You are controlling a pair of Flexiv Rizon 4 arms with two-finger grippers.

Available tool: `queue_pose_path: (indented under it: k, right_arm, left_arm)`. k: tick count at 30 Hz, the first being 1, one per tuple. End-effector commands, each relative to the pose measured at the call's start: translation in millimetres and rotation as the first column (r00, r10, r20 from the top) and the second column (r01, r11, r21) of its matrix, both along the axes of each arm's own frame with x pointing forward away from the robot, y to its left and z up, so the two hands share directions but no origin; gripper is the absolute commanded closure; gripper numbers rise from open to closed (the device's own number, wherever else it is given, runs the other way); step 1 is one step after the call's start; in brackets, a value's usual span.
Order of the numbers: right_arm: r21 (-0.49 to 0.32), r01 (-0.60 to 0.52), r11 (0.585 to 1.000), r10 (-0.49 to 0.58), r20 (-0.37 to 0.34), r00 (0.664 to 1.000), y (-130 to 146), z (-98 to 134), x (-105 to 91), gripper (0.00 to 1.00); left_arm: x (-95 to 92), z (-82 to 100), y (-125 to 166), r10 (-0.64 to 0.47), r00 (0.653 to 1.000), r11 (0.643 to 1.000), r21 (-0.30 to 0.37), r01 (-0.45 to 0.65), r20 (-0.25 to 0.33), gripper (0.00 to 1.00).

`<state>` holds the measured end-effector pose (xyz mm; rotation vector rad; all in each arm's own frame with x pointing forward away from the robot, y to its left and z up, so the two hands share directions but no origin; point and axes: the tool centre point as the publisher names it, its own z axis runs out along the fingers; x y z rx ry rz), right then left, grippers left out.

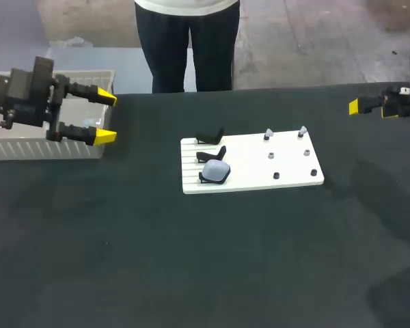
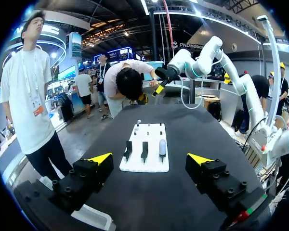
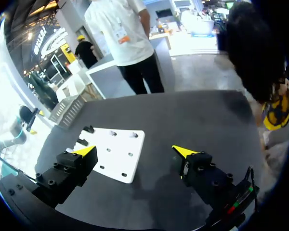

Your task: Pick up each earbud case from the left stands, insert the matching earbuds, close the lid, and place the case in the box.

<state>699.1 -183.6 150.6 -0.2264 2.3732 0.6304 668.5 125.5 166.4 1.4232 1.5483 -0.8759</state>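
Observation:
A white board (image 1: 253,179) lies mid-table with three black stands along its left side. The nearest stand holds a pale blue-grey earbud case (image 1: 216,171); the other two stands (image 1: 210,137) are bare. Two small earbuds (image 1: 268,134) sit on pegs at the board's far right. My left gripper (image 1: 104,116) hangs open and empty over the grey box (image 1: 48,147), well left of the board. In the left wrist view the case (image 2: 162,146) is far ahead of the open left gripper (image 2: 151,161). My right gripper (image 1: 369,107) is open and empty at the far right edge, and its wrist view shows the board (image 3: 115,154) ahead of the right gripper (image 3: 135,151).
Several low pegs (image 1: 276,175) dot the board's right half. The grey ribbed box stands at the table's left edge, also seen far ahead in the right wrist view (image 3: 70,109). Black table cloth (image 1: 191,260) spreads around the board on all sides.

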Motion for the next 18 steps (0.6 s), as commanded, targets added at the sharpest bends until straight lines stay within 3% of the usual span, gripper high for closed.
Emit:
queue_pose_path:
  k: [1, 7, 18]
  right_arm:
    - [0.001, -0.003, 1.000, 0.003, 0.000, 1.000, 0, -1, 0.9, 0.00]
    - [0.001, -0.003, 1.000, 0.003, 0.000, 1.000, 0, -1, 0.9, 0.00]
    - [0.001, -0.003, 1.000, 0.003, 0.000, 1.000, 0, -1, 0.9, 0.00]
  left_arm:
    - [-7.0, -6.7, -23, 0.045, 0.999, 0.999, 0.012, -0.045, -0.009, 0.00]
    - [-16.7, -20.3, -48, 0.094, 0.995, 0.994, 0.058, -0.095, 0.009, 0.00]
    - [-10.2, -67.3, -88, 0.064, 0.998, 0.995, 0.073, -0.065, 0.023, 0.00]
